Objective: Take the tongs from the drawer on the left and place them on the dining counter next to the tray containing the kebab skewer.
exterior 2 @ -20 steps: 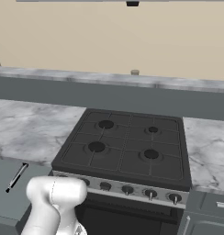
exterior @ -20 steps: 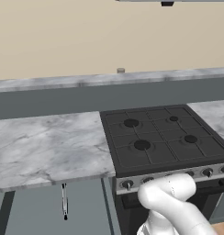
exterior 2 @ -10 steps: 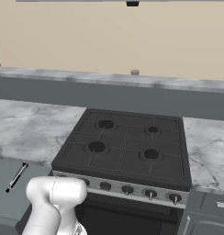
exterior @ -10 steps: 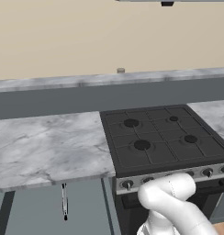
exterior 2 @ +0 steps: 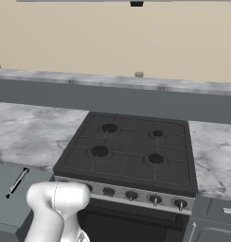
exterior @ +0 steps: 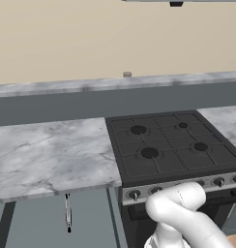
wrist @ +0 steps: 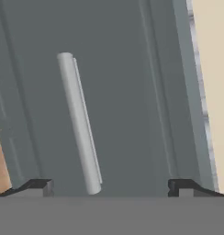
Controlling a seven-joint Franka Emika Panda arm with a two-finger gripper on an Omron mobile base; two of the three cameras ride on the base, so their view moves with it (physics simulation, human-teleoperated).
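Tongs (exterior: 67, 214): laid flat inside the opened drawer (exterior: 37, 227) beneath the marbled counter (exterior: 47, 155), left of the stove (exterior: 170, 147), exposed for retrieval. Gripper (wrist: 109, 186): spread wide, empty, held facing a silver bar handle (wrist: 79, 131).

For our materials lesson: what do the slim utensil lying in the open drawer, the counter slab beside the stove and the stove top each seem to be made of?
Slim silvery tongs: likely polished metal, given the bright sheen; the dark tip may be another material.
White-grey counter slab: marble or a stone look-alike, with grey veining.
Black stove top: probably matt cast iron or enamelled steel; dark, without glare.
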